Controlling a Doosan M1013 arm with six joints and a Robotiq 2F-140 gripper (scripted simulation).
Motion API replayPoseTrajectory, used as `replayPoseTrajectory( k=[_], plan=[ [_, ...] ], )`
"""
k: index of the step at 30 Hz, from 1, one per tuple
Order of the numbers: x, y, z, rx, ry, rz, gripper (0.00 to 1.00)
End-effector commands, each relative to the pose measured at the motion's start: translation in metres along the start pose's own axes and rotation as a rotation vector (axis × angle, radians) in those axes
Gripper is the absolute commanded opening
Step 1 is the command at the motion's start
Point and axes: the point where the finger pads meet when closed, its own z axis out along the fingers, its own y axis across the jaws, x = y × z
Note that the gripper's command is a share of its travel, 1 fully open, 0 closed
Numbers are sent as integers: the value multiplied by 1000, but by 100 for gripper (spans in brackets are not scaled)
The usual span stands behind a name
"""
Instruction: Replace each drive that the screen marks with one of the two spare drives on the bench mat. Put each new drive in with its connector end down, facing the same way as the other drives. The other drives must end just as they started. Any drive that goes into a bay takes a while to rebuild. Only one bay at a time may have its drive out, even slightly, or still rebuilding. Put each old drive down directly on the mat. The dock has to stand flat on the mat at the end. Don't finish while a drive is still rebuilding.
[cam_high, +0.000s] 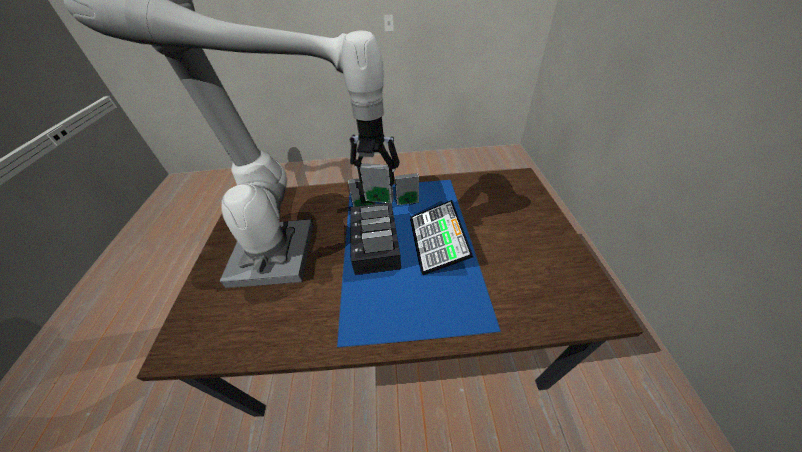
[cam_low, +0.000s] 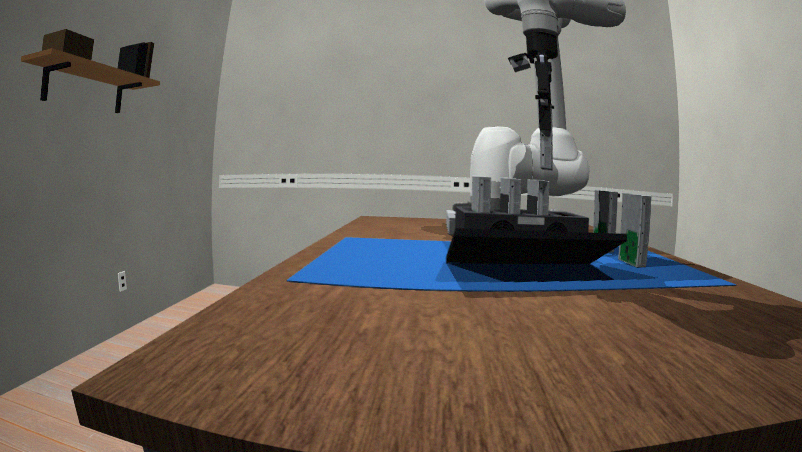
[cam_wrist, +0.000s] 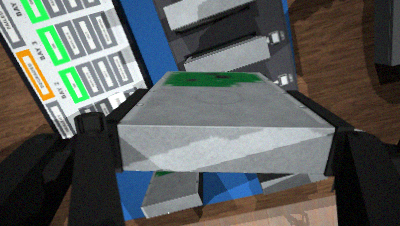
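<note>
Top view: black claw (cam_high: 374, 176) (cam_low: 545, 134) (cam_wrist: 216, 106) gripping a flat grey metal drive (cam_high: 375, 182) (cam_low: 546, 151) (cam_wrist: 225, 112) with a green patch, above the far end of the boxy dark dock (cam_high: 375, 262) (cam_low: 572, 223) (cam_wrist: 240, 35), tilted screen (cam_high: 441, 238) (cam_low: 533, 249) (cam_wrist: 85, 65) beside the dock, exterior: three upright drives in the dock, two standing on smooth blue mat (cam_high: 418, 308) (cam_low: 370, 263) (cam_wrist: 150, 35) beyond its end, grainy wooden bench (cam_high: 269, 331) (cam_low: 415, 348), wrist: screen and dock beyond the held drive.

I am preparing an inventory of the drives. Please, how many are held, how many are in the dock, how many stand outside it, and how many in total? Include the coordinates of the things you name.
Held drive (cam_high: 375, 176) (cam_low: 545, 152) (cam_wrist: 225, 112): 1
Docked drives (cam_high: 377, 242) (cam_low: 481, 194) (cam_wrist: 227, 53): 3
Drives standing outside (cam_high: 408, 188) (cam_low: 635, 224) (cam_wrist: 172, 193): 2
Total: 6
</note>
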Motion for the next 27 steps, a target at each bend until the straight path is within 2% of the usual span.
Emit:
replayPoseTrajectory(
  k=[1, 14, 27],
  plan=[
    [-6, 5, 0, 1, -2, -45, 10],
    [-31, 28, 0, 1, -2, -241, 10],
    [-40, 37, 1, 1, -2, -318, 10]
  ],
)
